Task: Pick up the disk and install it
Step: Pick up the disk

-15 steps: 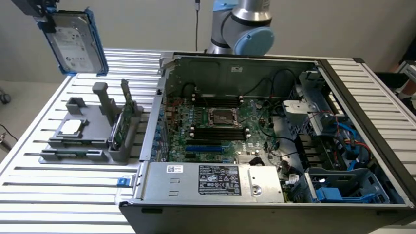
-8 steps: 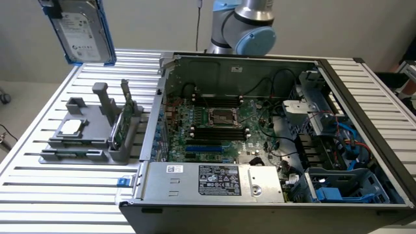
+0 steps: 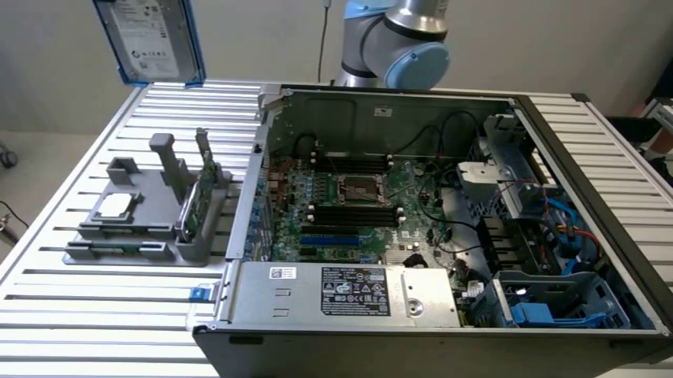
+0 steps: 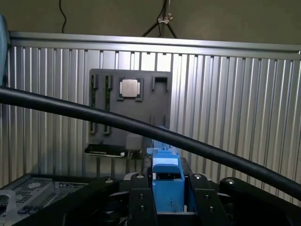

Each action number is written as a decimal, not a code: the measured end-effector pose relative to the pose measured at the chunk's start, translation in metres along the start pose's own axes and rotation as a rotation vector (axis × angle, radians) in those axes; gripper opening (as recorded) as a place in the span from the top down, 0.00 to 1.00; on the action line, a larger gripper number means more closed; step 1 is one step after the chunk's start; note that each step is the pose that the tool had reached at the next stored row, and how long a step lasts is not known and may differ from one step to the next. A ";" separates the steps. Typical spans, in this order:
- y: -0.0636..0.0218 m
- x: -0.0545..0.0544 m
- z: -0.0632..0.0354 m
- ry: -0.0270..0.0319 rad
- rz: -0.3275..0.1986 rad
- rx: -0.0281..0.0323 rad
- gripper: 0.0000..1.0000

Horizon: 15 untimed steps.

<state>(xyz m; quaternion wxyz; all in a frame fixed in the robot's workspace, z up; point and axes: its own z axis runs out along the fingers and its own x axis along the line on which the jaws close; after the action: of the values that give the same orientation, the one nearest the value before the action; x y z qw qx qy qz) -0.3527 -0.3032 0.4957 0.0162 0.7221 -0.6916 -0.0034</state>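
While the gripper pinches the disk by its blue carrier, it hangs at 11 o'clock above the table | step: pick-up done, install pending | next, I'd judge: squaring it to the drive bay at 4 o'clock in the case.

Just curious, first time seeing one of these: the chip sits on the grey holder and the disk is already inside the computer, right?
Not quite. The exterior view shows the disk outside the computer, up above the table; the gripper holds it. The chip does sit on the grey holder.
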 end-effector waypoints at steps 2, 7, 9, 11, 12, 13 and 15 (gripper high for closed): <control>-0.0088 0.003 -0.0085 -0.0001 0.000 -0.0009 0.67; -0.0310 0.010 -0.0230 -0.0002 0.000 -0.0057 0.67; -0.0398 0.012 -0.0251 -0.0004 0.000 -0.0094 0.67; -0.0487 0.016 -0.0258 -0.0006 0.000 -0.0130 0.67; -0.0534 0.018 -0.0259 -0.0006 0.000 -0.0152 0.67; -0.0579 0.019 -0.0259 -0.0007 0.000 -0.0176 0.67; -0.0666 0.023 -0.0261 -0.0008 0.000 -0.0223 0.67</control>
<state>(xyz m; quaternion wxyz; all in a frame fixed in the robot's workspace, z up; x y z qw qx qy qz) -0.2844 -0.3225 0.5203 0.0240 0.7219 -0.6915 -0.0114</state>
